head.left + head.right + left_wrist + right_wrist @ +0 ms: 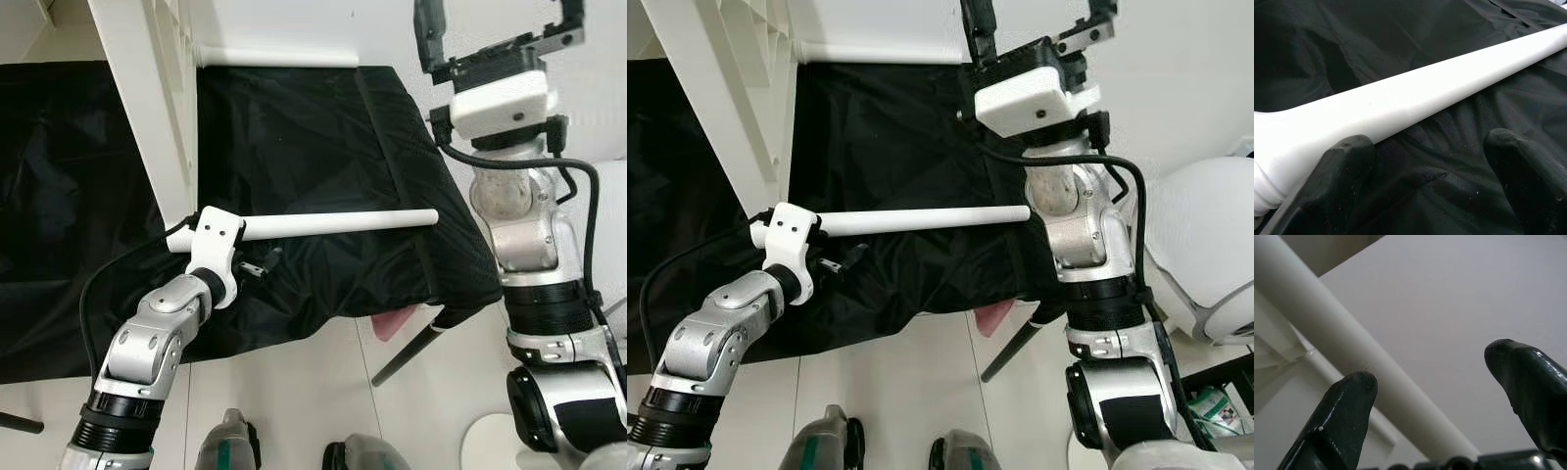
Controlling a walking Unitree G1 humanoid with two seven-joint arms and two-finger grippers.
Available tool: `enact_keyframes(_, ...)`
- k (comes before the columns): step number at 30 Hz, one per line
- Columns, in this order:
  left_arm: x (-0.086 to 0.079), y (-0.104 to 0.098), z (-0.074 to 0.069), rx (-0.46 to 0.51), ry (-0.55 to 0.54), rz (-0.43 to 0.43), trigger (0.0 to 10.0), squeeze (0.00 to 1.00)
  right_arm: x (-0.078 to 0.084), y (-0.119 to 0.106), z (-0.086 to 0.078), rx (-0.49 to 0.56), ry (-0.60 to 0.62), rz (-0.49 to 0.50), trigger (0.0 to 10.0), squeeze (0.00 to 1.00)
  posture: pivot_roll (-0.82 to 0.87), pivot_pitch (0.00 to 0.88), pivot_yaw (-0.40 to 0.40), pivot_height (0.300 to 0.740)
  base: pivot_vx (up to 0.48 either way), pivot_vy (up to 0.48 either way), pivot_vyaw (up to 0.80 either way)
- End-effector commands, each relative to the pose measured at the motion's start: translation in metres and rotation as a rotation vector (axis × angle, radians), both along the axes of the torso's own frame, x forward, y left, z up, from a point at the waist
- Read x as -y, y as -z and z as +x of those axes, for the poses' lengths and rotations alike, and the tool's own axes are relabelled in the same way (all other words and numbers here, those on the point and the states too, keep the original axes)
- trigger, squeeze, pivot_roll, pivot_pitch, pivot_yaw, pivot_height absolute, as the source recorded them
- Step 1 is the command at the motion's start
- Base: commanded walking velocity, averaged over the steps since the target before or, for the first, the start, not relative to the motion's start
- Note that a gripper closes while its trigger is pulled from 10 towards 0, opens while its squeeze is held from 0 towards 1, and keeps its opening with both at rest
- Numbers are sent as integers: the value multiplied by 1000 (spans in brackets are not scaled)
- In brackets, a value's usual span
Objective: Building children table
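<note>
Left tool (257, 257): fingers apart, white table leg (343, 223) beside 1 finger, above black cloth (323, 137). Right tool (498, 24): apart, raised near white frame (147, 108). Leg attached; assembly incomplete.

A black cloth (323, 147) covers the worktop and hangs over its near edge; a white table leg (338, 223) lies across the cloth near that edge
</note>
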State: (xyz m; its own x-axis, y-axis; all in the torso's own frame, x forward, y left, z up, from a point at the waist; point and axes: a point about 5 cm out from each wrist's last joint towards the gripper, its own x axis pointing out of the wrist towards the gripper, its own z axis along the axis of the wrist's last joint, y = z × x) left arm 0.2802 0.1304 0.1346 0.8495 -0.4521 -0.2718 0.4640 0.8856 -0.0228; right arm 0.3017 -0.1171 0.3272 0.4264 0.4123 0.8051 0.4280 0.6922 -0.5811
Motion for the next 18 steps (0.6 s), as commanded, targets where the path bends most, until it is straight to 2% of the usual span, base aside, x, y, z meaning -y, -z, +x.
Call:
enact_keyframes(1,-1,-1,3,7,-23,17,10000,0,-2,-6,1,-5,-14,-10,10000,0,-14,36,-18,740,0,0,0)
enact_keyframes(5,-2,-3,5,18,-30,17,10000,0,-8,-13,11,-68,-32,-69,10000,0,-19,35,-22,740,0,0,0)
enact_keyframes(13,-4,-5,8,31,-51,11,10000,0,-11,-19,22,-112,-32,-146,10000,0,-25,31,-29,740,0,0,0)
enact_keyframes(18,-3,-6,9,37,-53,8,10000,0,-13,-15,31,-184,-32,-217,10000,0,-27,30,-39,740,0,0,0)
